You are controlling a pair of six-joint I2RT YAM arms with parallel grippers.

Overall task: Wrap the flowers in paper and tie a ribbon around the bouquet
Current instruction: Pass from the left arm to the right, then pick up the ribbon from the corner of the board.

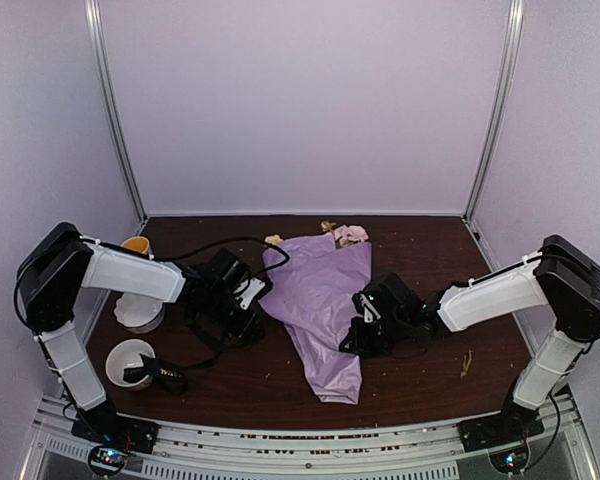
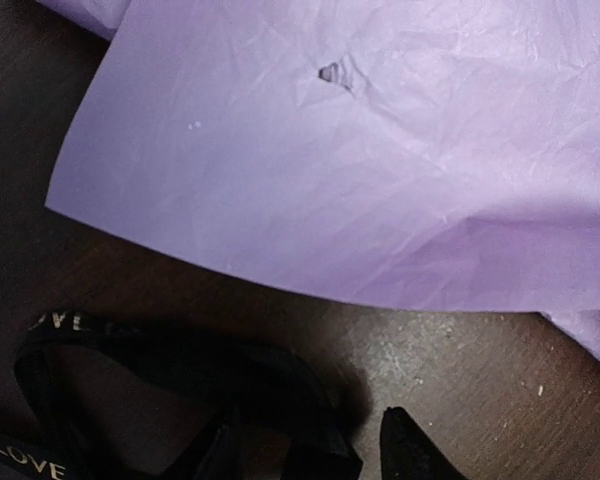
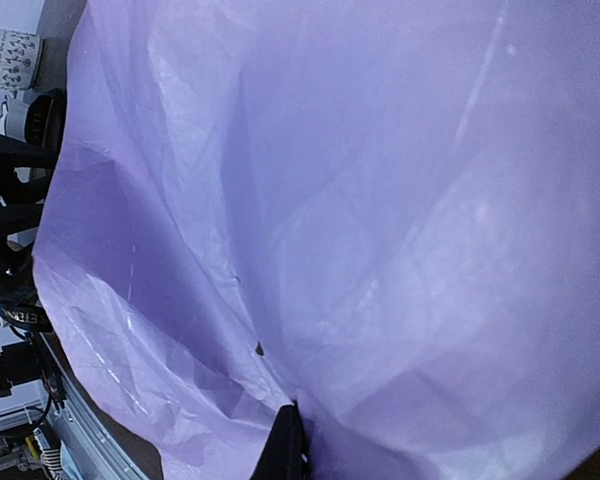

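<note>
Lilac paper lay crumpled in a rough cone across the middle of the dark counter, with the flowers poking out at its far end. The right fingers were pinched shut on the sheet's right edge. The left fingers hovered beside its left edge, near the black ribbon lying loose on the counter. They stood about half open.
</note>
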